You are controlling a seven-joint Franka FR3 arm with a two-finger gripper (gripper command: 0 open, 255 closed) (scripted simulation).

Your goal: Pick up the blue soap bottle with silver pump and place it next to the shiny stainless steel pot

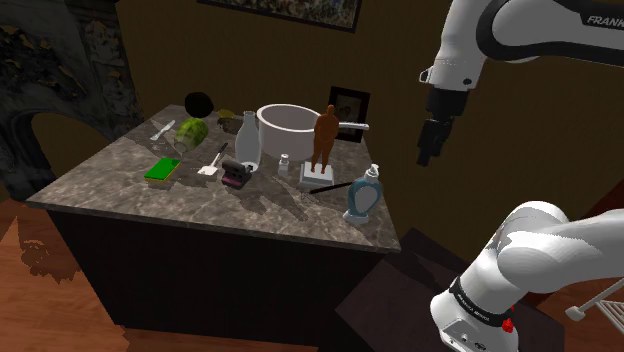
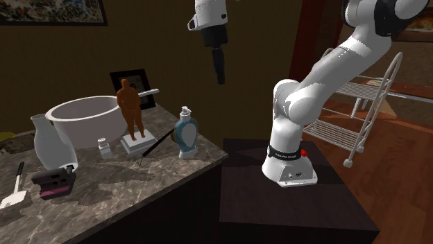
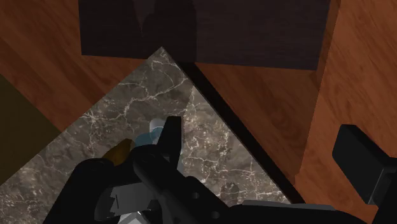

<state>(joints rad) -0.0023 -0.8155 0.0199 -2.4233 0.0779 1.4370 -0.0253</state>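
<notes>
Dim, warm light w/ soft shadows

Veined marble counter [image 1: 270,205] (glossy) — wooden floor [image 1: 30,290]

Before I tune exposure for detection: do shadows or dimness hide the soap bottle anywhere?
Shoulder view: dim overall, yet the soap bottle stands out pale. Second exterior view: well lit, no glare on it. Wrist view: the end effector covers most of it.

The white robot arm with dark joints [image 1: 535,250] rises from its base at the shoulder view's lower right and arches over to the left; its wrist turns down. The all-black two-finger gripper [image 1: 428,156] hangs high, pointing straight down; its fingers [image 3: 362,162] stand apart, clasping nothing.
</notes>
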